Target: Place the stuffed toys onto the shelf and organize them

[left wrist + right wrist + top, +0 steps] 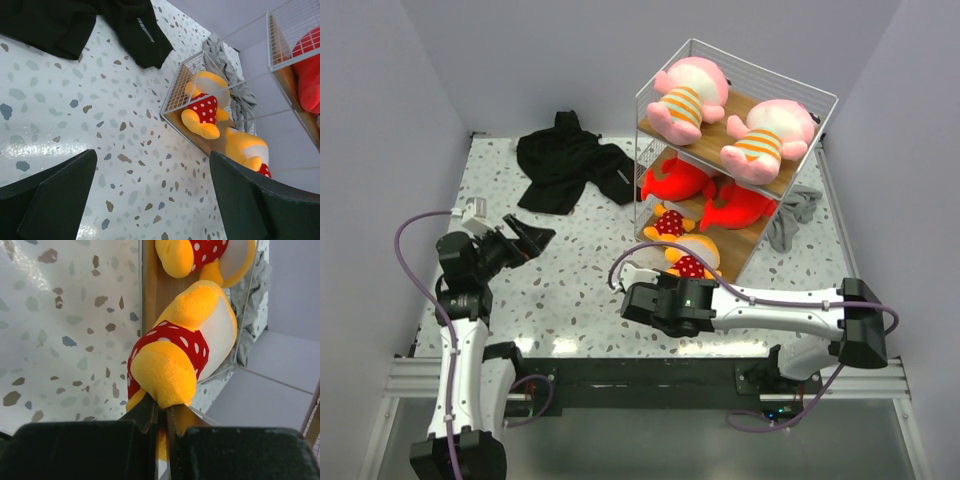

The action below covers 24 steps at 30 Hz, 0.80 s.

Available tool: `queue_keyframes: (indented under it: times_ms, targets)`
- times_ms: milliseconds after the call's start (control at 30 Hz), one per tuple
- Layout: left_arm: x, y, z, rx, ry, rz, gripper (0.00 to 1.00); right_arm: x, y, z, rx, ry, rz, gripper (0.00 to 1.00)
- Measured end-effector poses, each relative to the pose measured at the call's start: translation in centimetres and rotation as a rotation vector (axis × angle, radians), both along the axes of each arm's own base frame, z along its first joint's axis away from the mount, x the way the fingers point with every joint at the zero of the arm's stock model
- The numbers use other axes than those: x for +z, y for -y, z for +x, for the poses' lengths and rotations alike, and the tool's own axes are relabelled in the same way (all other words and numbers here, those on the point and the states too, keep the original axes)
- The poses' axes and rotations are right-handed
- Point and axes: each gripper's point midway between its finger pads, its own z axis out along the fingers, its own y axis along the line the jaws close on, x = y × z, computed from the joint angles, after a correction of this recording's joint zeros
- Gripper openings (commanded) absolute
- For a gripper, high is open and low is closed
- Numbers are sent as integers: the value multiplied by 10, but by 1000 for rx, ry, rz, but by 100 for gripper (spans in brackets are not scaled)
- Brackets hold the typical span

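Top view: shelf (800, 95) carries pink pair (686, 100), red pair (676, 181) and far orange toy (668, 224).

Left wrist: left pincer (153, 155) released, empty above bench (50, 100).

Right wrist: right pincer (161, 407) clenched on near orange toy (192, 335), lying on bottom board (150, 295). Only letting go seems left.

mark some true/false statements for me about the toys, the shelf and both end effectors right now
1. Both pink toys lie on the top board of the shelf. True.
2. The left end effector is holding a red toy. False: it is open and empty, over the table.
3. The black garment lies on the shelf's bottom board. False: it lies on the table, left of the shelf.
4. The right end effector is at the bottom board, pinching an orange-yellow toy. True.
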Motion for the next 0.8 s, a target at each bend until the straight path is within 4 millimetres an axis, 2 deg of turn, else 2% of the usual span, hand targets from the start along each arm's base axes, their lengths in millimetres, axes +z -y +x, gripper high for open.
queue_keyframes:
  times_ms: [167,233,433,667,800]
  targets:
    - [-17,-9,1,49,-25,40,99,-6,15,7,-7,50,-126,0]
    - [-23,-11,0,59,-39,44,99,-14,23,14,-8,54,-162,0]
    - [-24,-13,1,66,-39,54,99,-34,54,40,-56,43,-261,0]
    - [-24,-14,1,68,-35,61,99,-43,50,60,-17,71,-283,0]
    - [-22,-14,1,69,-29,63,99,-52,51,75,-27,74,-302,4]
